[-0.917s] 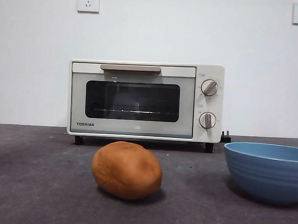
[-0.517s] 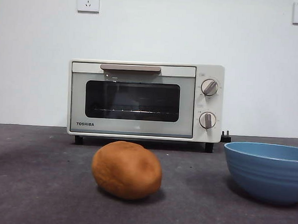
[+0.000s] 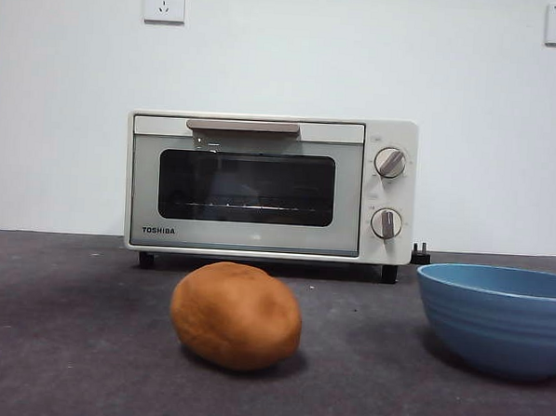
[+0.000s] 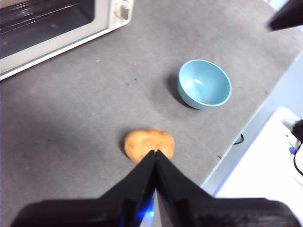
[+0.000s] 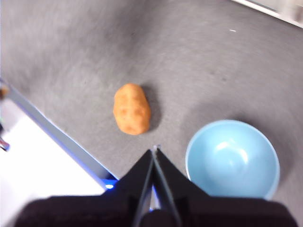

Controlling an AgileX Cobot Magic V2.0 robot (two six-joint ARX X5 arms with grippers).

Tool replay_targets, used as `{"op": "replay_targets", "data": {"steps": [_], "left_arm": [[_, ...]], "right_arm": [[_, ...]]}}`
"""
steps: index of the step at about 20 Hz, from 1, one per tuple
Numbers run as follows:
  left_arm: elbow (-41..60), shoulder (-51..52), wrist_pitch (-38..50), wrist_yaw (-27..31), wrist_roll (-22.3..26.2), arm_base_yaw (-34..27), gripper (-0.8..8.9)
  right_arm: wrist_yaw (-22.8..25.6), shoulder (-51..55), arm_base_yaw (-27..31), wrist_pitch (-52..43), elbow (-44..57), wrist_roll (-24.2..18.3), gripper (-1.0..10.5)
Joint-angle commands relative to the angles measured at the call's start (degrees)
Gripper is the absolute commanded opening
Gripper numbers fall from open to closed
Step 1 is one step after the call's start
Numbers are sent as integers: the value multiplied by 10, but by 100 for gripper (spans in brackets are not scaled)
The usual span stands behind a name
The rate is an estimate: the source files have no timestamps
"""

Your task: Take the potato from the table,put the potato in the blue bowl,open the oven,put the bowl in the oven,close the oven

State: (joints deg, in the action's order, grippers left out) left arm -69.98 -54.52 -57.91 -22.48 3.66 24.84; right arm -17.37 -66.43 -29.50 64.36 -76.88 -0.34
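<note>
An orange-brown potato (image 3: 236, 316) lies on the dark grey table (image 3: 66, 346), in front of the cream Toshiba oven (image 3: 270, 184), whose door is closed. To the potato's right stands the empty blue bowl (image 3: 496, 317). Both arms hang high above the table and do not show in the front view. My left gripper (image 4: 155, 152) is shut, empty, with the potato (image 4: 149, 144) just beyond its tips and the bowl (image 4: 204, 84) further off. My right gripper (image 5: 154, 150) is shut and empty too, above the table's near edge, between the potato (image 5: 132, 109) and the bowl (image 5: 232, 159).
Two wall sockets (image 3: 165, 0) sit high on the white wall behind the oven. The oven's plug (image 3: 421, 254) lies by its right foot. A white surface (image 4: 265, 170) borders the table's near edge.
</note>
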Motion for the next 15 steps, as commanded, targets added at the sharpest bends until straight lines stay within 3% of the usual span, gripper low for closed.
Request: {"op": "replay_targets", "data": {"steps": [1,4,8,10,15], "left_arm": [[-1,0,-12,0,15,9,-5],[-1,0,-40,0,15,10,-5],[-1,0,-68,0,26,10,-5],[-1,0,-72,0,26,10,-5],[-1,0,-82,0,35,10,-5]], "right_arm": [[33,-22,-59,-19,-2,9,-1],[66,-62,-128,-43,-2,19,55],[65,-121,-175,-76,-2,24,485],[65,-151,-188,-104,-2,36,629],[73,-222,-201,-158,-2,36,640]]}}
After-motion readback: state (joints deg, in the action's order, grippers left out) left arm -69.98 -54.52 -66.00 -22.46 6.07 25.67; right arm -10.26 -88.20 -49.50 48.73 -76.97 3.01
